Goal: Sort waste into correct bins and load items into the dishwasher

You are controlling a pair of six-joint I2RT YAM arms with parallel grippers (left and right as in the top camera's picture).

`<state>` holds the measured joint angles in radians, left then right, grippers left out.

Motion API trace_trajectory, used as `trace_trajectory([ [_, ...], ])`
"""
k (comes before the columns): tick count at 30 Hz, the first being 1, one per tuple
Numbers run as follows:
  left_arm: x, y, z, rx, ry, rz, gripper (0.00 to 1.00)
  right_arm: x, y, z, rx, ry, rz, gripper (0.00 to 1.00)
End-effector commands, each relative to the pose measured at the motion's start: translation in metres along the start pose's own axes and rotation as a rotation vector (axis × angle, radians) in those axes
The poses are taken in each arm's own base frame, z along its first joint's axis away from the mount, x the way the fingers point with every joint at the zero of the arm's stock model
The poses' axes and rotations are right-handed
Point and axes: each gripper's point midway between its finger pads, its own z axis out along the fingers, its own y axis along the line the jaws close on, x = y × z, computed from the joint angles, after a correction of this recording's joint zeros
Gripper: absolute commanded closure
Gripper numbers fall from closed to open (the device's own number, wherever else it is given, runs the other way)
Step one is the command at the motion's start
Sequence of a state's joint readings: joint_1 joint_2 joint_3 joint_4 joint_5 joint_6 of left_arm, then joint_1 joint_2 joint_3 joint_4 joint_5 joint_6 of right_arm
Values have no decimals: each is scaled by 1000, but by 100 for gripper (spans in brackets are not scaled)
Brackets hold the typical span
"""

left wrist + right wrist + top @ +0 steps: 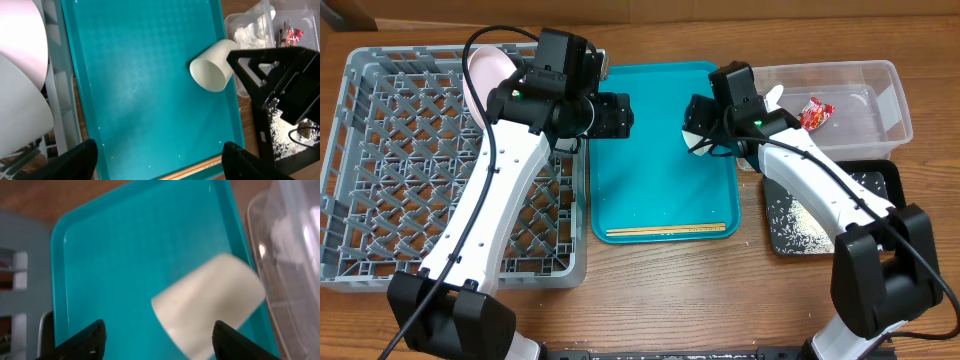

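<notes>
Both the left gripper (160,160) and the right gripper (159,337) are open and empty; the small white cup (207,305) lies sideways just ahead of the right one (a little off centre), so centre the jaws over it before closing

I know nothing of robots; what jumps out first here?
The teal rectangular serving tray sits mid-table, a small white cup lying on its side by its right edge. Left of it, a large grey lattice dish rack holds a pale pink plate; a red shiny wrapper lies in the clear plastic tub far right.
</notes>
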<state>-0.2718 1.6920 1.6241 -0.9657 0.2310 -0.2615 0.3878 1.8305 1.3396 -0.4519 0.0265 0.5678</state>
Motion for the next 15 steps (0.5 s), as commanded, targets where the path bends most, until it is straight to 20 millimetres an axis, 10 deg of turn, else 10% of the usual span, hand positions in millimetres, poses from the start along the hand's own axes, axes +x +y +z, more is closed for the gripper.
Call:
trace_trajectory([
  [1, -8, -4, -6, 0, -32, 25, 18, -12, 1, 9, 18, -58, -49, 27],
  [15, -12, 2, -3, -28, -43, 26, 16, 11, -17, 58, 63, 1, -77, 24],
])
